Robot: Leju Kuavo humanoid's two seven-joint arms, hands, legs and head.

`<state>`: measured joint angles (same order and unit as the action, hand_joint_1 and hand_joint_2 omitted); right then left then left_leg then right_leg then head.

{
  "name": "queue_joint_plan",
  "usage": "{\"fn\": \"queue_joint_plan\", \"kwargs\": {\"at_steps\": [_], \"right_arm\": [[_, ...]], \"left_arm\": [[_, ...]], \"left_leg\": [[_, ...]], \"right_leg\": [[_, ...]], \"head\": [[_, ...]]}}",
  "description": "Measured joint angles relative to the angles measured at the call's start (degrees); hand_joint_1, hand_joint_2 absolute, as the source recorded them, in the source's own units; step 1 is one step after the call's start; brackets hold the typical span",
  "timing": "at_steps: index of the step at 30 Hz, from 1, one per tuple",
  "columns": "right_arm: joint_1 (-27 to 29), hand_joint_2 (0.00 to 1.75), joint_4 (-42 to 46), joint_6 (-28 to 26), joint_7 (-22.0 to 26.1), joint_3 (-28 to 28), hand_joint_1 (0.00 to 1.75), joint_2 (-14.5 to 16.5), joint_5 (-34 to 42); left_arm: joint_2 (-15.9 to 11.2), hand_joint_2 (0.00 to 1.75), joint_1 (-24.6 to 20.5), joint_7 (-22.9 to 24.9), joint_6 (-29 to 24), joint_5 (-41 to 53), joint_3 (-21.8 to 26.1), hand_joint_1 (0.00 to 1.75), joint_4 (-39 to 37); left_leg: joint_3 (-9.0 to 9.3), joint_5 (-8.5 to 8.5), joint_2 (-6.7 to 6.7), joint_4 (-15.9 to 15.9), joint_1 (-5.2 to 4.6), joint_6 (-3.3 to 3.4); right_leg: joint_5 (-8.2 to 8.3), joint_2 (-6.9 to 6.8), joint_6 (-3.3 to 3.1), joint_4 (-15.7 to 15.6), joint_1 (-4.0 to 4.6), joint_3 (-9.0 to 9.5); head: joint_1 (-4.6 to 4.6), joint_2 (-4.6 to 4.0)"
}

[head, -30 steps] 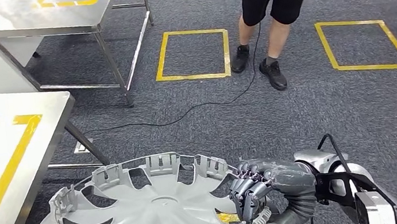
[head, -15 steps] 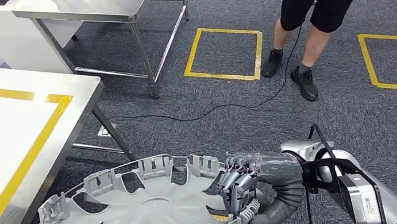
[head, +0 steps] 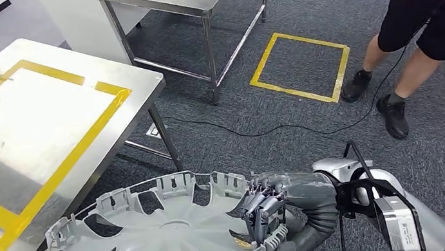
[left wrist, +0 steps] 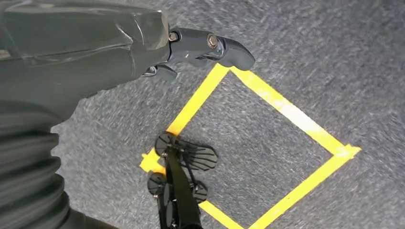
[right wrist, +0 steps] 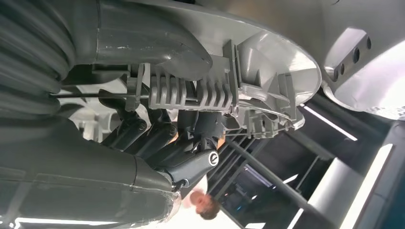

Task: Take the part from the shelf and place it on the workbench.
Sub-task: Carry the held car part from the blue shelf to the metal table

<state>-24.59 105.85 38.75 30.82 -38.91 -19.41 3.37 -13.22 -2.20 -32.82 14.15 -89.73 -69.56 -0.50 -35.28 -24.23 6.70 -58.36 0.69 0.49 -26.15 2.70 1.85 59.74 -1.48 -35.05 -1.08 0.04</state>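
Head view: the right hand (head: 263, 211) grips the near rim of the part (head: 157, 238), a grey spoked wheel cover held level just to its left, beside the table (head: 44, 123) edge. A person (head: 426, 14) stands well beyond the hand. Left wrist view: the left hand (left wrist: 143, 52) hangs over carpet; it is open, its fingers extended.
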Motion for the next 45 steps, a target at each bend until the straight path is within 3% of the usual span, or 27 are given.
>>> {"fn": "queue_joint_plan", "kwargs": {"at_steps": [3,5,7,9,10,11,12,14,16,18,20,22,24,25,26,27,29,31,33,34,36,38,40,41,42,43,45], "right_arm": [[-0.2,1.75,0.0,0.0,-0.1,-0.1,1.75,0.1,0.1],[-0.3,1.75,0.0,0.0,-0.1,-0.2,1.75,0.3,0.1],[-0.3,1.75,0.0,0.0,-0.3,-0.4,1.75,0.3,0.0],[-0.3,1.75,0.0,0.0,-0.4,-0.6,1.75,0.4,0.0],[-0.3,1.75,0.0,0.1,-0.4,-0.8,1.75,0.4,0.0],[-0.3,1.75,0.0,0.1,-0.4,-0.9,1.75,0.4,0.0],[-0.3,1.75,0.0,0.1,-0.3,-1.1,1.75,0.4,0.0],[-0.4,1.75,0.1,0.2,-0.3,-1.2,1.75,0.4,0.2],[-0.4,1.75,0.2,0.2,-0.2,-1.2,1.75,0.4,0.3],[-0.5,1.75,0.2,0.1,-0.2,-1.1,1.75,0.5,0.5],[-0.6,1.75,0.4,0.1,-0.3,-1.1,1.75,0.5,0.5],[-0.4,1.75,0.5,0.1,-0.4,-1.1,1.75,0.4,0.5],[-0.1,1.75,0.5,0.0,-0.5,-1.1,1.75,0.3,0.3],[0.1,1.75,0.5,-0.1,-0.5,-1.1,1.75,0.2,0.3],[0.1,1.75,0.5,-0.1,-0.5,-1.1,1.75,0.1,0.2],[0.2,1.75,0.5,-0.1,-0.5,-1.0,1.75,0.1,0.2],[0.2,1.75,0.5,-0.1,-0.5,-1.0,1.75,0.0,0.2],[0.3,1.75,0.5,-0.1,-0.4,-0.9,1.75,-0.1,0.2],[0.3,1.75,0.6,-0.1,-0.3,-0.8,1.75,-0.1,0.3],[0.3,1.75,0.6,-0.1,-0.3,-0.7,1.75,-0.1,0.3],[0.4,1.75,0.6,-0.1,-0.2,-0.7,1.75,0.0,0.3],[0.5,1.75,0.6,-0.1,-0.2,-0.6,1.75,0.0,0.3],[0.7,1.75,0.6,-0.1,-0.2,-0.6,1.75,0.0,0.3],[0.7,1.75,0.6,-0.1,-0.2,-0.6,1.75,0.0,0.3],[0.8,1.75,0.6,-0.1,-0.2,-0.6,1.75,0.0,0.3],[0.8,1.75,0.6,-0.1,-0.2,-0.5,1.75,0.0,0.3],[0.7,1.75,0.6,-0.1,-0.2,-0.5,1.75,0.0,0.3]], "left_arm": [[-0.1,1.75,0.6,0.0,-0.1,0.0,0.1,0.0,0.0],[-0.1,1.75,0.8,0.0,-0.1,0.0,0.1,0.0,0.0],[-0.1,1.75,0.6,-0.1,0.1,0.0,0.2,0.0,0.0],[0.1,1.75,0.4,-0.2,0.5,0.0,0.2,0.0,0.0],[0.2,1.75,0.5,-0.3,0.7,0.0,0.2,0.0,0.0],[0.2,1.75,0.5,-0.5,0.8,0.0,0.2,0.0,0.0],[0.2,1.75,0.5,-0.7,1.0,0.0,0.3,0.0,0.0],[0.1,1.75,0.4,-1.0,1.3,0.0,0.5,0.0,0.0],[0.0,1.75,0.3,-1.2,1.5,0.0,0.9,0.0,0.0],[0.0,1.75,0.4,-1.2,1.7,0.0,1.4,0.0,0.0],[0.2,1.75,0.5,-1.2,2.0,0.0,1.9,0.0,0.0],[0.4,1.75,0.2,-1.3,2.3,0.0,2.2,0.0,0.0],[0.7,1.75,0.0,-1.3,2.8,0.0,2.4,0.0,0.0],[0.9,1.75,0.0,-1.3,3.0,0.0,2.4,0.0,0.0],[1.0,1.75,0.0,-1.4,3.1,0.0,2.5,0.0,0.0],[1.1,1.75,0.1,-1.4,3.1,0.0,2.6,0.0,0.0],[1.1,1.75,0.1,-1.4,3.2,0.0,2.8,0.0,0.0],[1.1,1.75,0.2,-1.3,3.3,0.0,3.0,0.0,0.0],[1.0,1.75,0.5,-0.8,3.7,0.0,3.4,0.0,0.0],[0.9,1.75,0.7,-0.5,3.8,0.0,3.7,0.0,0.0],[0.8,1.75,0.8,-0.2,4.0,0.0,4.1,0.0,0.0],[0.8,1.75,0.5,-0.1,4.2,0.0,4.4,0.0,0.0],[0.9,1.75,0.4,0.0,4.3,0.0,4.5,0.0,0.0],[0.9,1.75,0.4,0.0,4.3,0.0,4.6,0.0,0.0],[0.9,1.75,0.5,0.1,4.3,0.0,4.6,0.0,0.0],[0.8,1.75,0.5,0.3,4.3,0.0,4.8,0.0,0.0],[0.7,1.75,0.4,0.8,4.3,0.0,5.2,0.0,0.0]], "left_leg": [[-0.47,-0.02,1.0,0.0,0.21,-0.97],[-1.54,-1.26,-1.32,-2.0,0.22,-1.46],[-4.61,-4.3,-4.79,-8.3,0.18,-1.8],[-8.05,-6.62,-6.04,-15.0,0.27,-1.91],[-8.64,-6.47,-6.24,-16.0,0.28,-1.87],[-8.06,-5.32,-6.44,-14.7,0.25,-1.72],[-6.38,-3.51,-6.96,-11.5,0.14,-1.43],[-2.48,-0.82,-9.52,-4.0,-0.52,-0.53],[-0.99,-0.35,-10.87,-1.0,-1.19,0.16],[-0.84,-0.22,-9.58,-0.6,-1.28,0.56],[-0.09,0.23,-8.23,0.2,-0.93,1.01],[0.34,0.6,-6.78,0.8,-0.49,1.35],[0.28,0.68,-5.11,0.8,-0.33,1.46],[0.27,0.67,-4.21,0.7,-0.26,1.44],[0.28,0.65,-3.34,0.7,-0.17,1.38],[0.29,0.6,-2.46,0.6,-0.03,1.23],[0.09,0.37,-0.81,0.1,0.12,0.61],[-0.38,0.2,0.49,-0.3,0.13,-0.19],[-0.74,0.28,1.4,-0.2,0.33,-0.83],[-0.94,0.22,0.97,-0.3,0.39,-1.08],[-2.28,-1.33,-2.09,-3.0,0.3,-1.53],[-5.59,-4.64,-5.41,-9.9,0.23,-1.79],[-8.77,-6.71,-6.26,-16.2,0.32,-1.8],[-8.99,-6.3,-6.39,-16.6,0.32,-1.69],[-7.99,-4.96,-6.64,-14.6,0.27,-1.46],[-5.89,-3.09,-7.41,-10.7,0.09,-1.03],[-2.03,-0.87,-10.34,-3.5,-0.69,0.06]], "right_leg": [[0.25,-0.95,-1.35,-0.6,0.28,0.43],[0.19,-1.99,-2.04,-0.7,0.2,0.68],[-0.08,-3.15,-2.6,-0.7,0.46,0.93],[-0.35,-4.46,-2.96,-0.7,0.85,1.11],[-0.49,-5.14,-3.11,-0.7,1.03,1.23],[-0.65,-5.8,-3.19,-0.7,1.19,1.4],[-0.83,-6.44,-3.24,-0.7,1.37,1.63],[-1.21,-7.61,-3.13,-0.8,1.75,2.07],[-1.52,-8.72,-2.79,-0.8,2.03,2.29],[-1.77,-9.74,-2.34,-0.9,2.08,2.52],[-2.49,-7.93,-1.94,0.2,1.85,2.27],[-4.61,-4.54,-1.92,5.2,1.46,-0.21],[-6.92,-3.26,-1.86,12.5,1.15,-4.18],[-7.16,-3.12,-1.55,14.5,0.99,-5.46],[-6.45,-3.03,-1.01,14.2,0.78,-5.66],[-4.97,-2.75,-0.35,11.6,0.51,-4.76],[-1.67,-0.8,0.66,4.0,-0.11,-1.52],[-0.22,0.44,0.22,0.0,-0.3,0.29],[-0.05,-0.41,-0.86,-0.2,-0.15,0.43],[-0.01,-0.89,-1.26,-0.3,-0.14,0.51],[-0.06,-2.04,-2.0,-0.4,-0.14,0.77],[-0.35,-3.32,-2.54,-0.4,0.26,0.98],[-0.59,-4.73,-2.85,-0.4,0.65,1.13],[-0.72,-5.46,-2.97,-0.4,0.84,1.23],[-0.86,-6.18,-3.05,-0.4,1.03,1.39],[-1.02,-6.87,-3.08,-0.4,1.22,1.61],[-1.37,-8.11,-2.92,-0.5,1.59,2.02]], "head": [[0.01,0.0],[-0.25,0.0],[-0.53,0.0],[-0.56,0.0],[-0.56,0.0],[-0.56,0.0],[-0.56,0.0],[-0.53,0.0],[-0.51,0.0],[-0.54,0.0],[-0.5,0.0],[-0.36,0.0],[-0.27,0.0],[-0.26,0.0],[-0.26,0.0],[-0.26,0.0],[-0.21,0.0],[-0.19,0.0],[-0.19,0.0],[-0.19,0.0],[-0.45,0.0],[-0.71,0.0],[-0.71,0.0],[-0.71,0.0],[-0.72,0.0],[-0.72,0.0],[-0.65,0.0]]}}
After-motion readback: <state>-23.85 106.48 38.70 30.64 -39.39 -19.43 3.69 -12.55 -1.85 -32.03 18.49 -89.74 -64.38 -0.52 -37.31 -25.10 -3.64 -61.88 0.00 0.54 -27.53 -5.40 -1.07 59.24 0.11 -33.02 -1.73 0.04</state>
